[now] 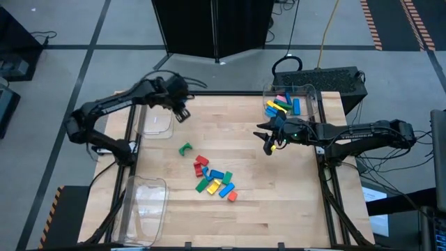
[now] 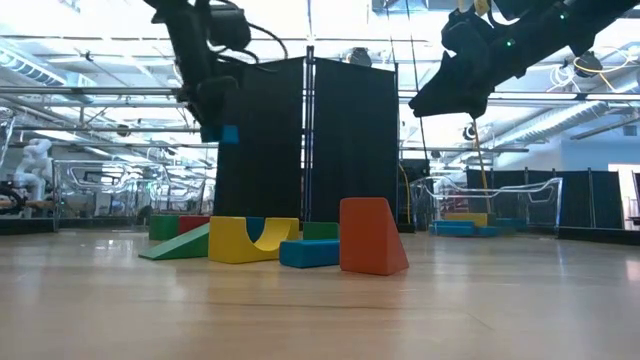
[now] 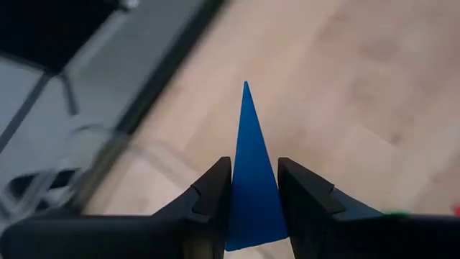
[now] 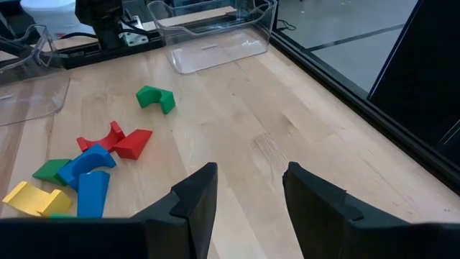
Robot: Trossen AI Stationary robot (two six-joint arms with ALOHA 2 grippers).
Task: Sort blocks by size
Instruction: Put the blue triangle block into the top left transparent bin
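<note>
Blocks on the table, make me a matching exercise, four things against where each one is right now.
Things:
1. blue wedge
2. lone green block
3. right gripper
4. bin with blocks

Places:
A. far right corner of the table
B. alone, between the left bin and the pile
C. clamped in the left gripper
D. above bare wood, holding nothing

Pairs: 1-C, 2-B, 3-D, 4-A

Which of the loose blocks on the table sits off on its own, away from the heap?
The green block with a notch cut in it. It lies alone, nearer the far bin, while the other loose blocks crowd together in the heap.
</note>
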